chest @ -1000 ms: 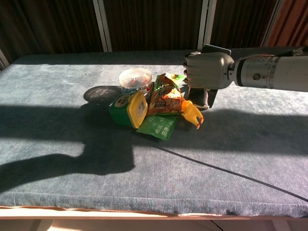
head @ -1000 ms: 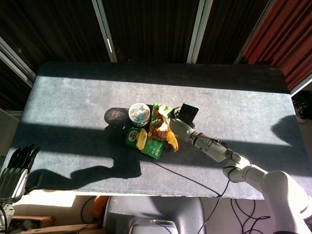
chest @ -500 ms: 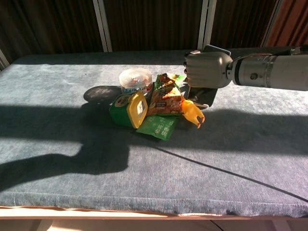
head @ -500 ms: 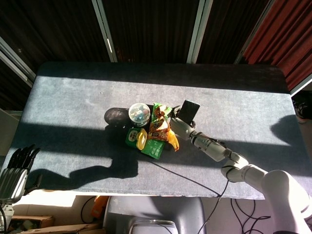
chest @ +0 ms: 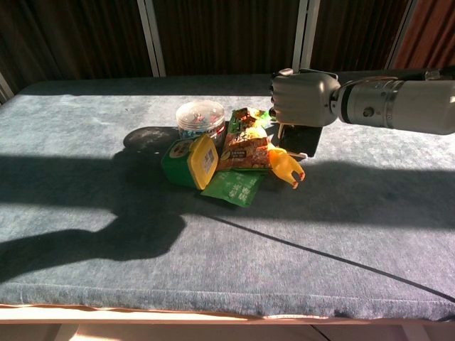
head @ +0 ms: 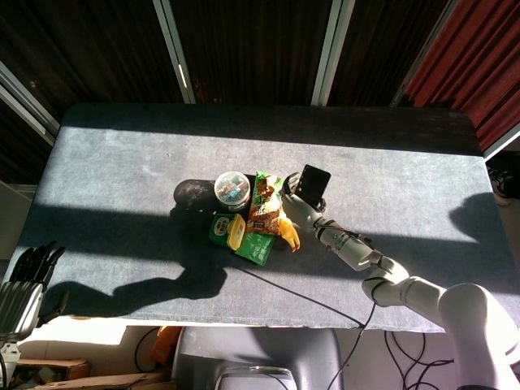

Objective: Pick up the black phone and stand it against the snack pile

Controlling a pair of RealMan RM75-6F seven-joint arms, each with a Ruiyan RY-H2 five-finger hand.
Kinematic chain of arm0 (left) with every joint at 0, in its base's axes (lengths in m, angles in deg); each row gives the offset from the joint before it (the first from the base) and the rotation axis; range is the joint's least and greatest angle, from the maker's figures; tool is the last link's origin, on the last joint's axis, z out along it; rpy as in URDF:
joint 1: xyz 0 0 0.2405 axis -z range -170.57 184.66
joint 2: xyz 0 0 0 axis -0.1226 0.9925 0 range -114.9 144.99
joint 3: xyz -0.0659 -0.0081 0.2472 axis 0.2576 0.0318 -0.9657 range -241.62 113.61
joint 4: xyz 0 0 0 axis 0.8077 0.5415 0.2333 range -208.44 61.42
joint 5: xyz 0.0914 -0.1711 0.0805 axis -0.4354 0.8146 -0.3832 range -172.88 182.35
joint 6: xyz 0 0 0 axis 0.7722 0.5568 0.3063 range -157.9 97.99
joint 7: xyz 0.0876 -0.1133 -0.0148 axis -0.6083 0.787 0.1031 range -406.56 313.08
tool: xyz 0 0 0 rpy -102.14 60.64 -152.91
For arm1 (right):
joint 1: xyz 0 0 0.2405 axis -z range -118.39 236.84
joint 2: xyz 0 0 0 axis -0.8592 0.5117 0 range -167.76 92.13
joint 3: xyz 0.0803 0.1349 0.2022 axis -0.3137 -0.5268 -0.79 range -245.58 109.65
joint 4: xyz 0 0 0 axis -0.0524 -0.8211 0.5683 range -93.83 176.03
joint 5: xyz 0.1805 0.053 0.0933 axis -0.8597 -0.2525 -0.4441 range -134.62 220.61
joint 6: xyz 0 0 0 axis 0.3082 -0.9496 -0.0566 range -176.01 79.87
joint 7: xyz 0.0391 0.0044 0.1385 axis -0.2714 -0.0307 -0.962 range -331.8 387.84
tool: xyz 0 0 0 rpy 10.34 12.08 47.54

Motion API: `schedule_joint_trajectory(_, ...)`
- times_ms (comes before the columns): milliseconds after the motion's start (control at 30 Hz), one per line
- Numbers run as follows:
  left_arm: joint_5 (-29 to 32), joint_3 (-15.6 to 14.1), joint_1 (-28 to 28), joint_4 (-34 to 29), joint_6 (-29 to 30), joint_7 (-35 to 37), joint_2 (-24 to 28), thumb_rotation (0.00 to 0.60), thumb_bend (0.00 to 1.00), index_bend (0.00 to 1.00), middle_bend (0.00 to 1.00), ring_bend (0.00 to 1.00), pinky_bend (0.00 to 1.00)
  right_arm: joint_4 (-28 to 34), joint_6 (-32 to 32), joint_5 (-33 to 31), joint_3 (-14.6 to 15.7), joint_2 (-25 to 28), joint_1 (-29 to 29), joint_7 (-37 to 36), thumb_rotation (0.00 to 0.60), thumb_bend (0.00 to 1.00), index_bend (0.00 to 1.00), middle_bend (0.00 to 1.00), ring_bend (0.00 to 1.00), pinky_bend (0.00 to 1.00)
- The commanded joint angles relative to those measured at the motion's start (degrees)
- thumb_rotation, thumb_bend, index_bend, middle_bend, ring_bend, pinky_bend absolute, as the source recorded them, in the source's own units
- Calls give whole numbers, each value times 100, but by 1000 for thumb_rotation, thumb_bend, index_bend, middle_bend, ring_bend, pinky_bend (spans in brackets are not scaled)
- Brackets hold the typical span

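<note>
The black phone (head: pixel 314 182) (chest: pixel 298 140) stands nearly upright at the right side of the snack pile (head: pixel 251 214) (chest: pixel 227 158), its lower edge close to the table. My right hand (head: pixel 294 201) (chest: pixel 303 99) grips the phone, fingers wrapped over its upper half, and covers most of it in the chest view. The pile holds a clear round tub (chest: pixel 199 117), a green and yellow box (chest: pixel 190 160), green and orange packets and a yellow rubber toy. My left hand (head: pixel 24 278) hangs beyond the table's near left edge, fingers apart, holding nothing.
A cable's thin shadow runs across the blue-grey tabletop (chest: pixel 85 177) from the pile toward the near right corner. Dark window panels with white frames stand behind the table. A red curtain (head: pixel 471 57) hangs at the far right.
My right hand has shifted the phone slightly left and back, closer to the pile, and set it more upright. My left hand has stayed about where it was at the frame edge.
</note>
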Motion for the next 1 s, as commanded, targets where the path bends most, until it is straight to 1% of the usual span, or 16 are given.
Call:
schedule_joint_trajectory(33, -9, -2, -5, -2, 12, 1, 0, 600, 395, 0, 0, 0, 0, 88, -25, -145, -46, 19, 27, 192, 600, 250, 352, 471, 373, 479)
schedule_joint_trajectory(100, -10, -3, -10, -3, 20, -1, -1, 600, 395, 0, 0, 0, 0, 109, -45, -255, -73, 3, 40, 342, 600, 250, 337, 463, 365, 470)
schedule_joint_trajectory(367, -8, 2, -19, 10, 36, 20, 3, 600, 395, 0, 0, 0, 0, 229, -283, -674, -211, -57, 77, 869, 600, 251, 218, 406, 316, 425)
schedule_joint_trajectory(433, -6, 4, -19, 12, 37, 25, 5, 600, 396, 0, 0, 0, 0, 321, -378, -743, -247, -29, 92, 900, 600, 250, 190, 393, 306, 417)
schedule_joint_trajectory(533, -1, 9, -22, 14, 44, 36, 8, 600, 395, 0, 0, 0, 0, 599, -590, -842, -326, 88, 156, 738, 600, 246, 156, 378, 292, 408)
schedule_joint_trajectory(633, -9, 9, -30, 16, 60, 38, 8, 600, 395, 0, 0, 0, 0, 926, -912, -944, -426, 248, 298, 439, 600, 241, 111, 352, 266, 394)
schedule_joint_trajectory(700, -12, 8, -34, 17, 69, 40, 9, 600, 396, 0, 0, 0, 0, 1249, -1155, -911, -430, 410, 418, 182, 600, 237, 79, 328, 244, 376)
schedule_joint_trajectory(767, -6, 13, -38, 17, 75, 45, 11, 600, 396, 0, 0, 0, 0, 1690, -1557, -773, -419, 602, 629, -337, 600, 230, 58, 297, 219, 350)
schedule_joint_trajectory(833, -8, 21, -43, 17, 95, 52, 11, 600, 395, 0, 0, 0, 0, 2124, -2082, -656, -398, 733, 939, -890, 600, 220, 41, 241, 178, 311)
schedule_joint_trajectory(867, -13, 25, -48, 22, 114, 54, 7, 600, 396, 0, 0, 0, 0, 2425, -2473, -597, -357, 808, 1200, -1230, 600, 217, 30, 212, 156, 300)
schedule_joint_trajectory(933, -14, 33, -56, 29, 139, 52, 0, 600, 396, 0, 0, 0, 0, 2952, -3027, -543, -221, 971, 1651, -1654, 600, 213, 7, 137, 95, 293)
schedule_joint_trajectory(967, -9, 38, -62, 33, 151, 44, -7, 600, 396, 0, 0, 0, 0, 3333, -3381, -478, -78, 1102, 1979, -2031, 600, 211, 1, 112, 75, 292)
schedule_joint_trajectory(1000, -5, 45, -65, 35, 162, 43, -11, 600, 396, 0, 0, 0, 0, 3587, -3637, -390, 56, 1214, 2227, -2383, 600, 208, 0, 93, 61, 293)
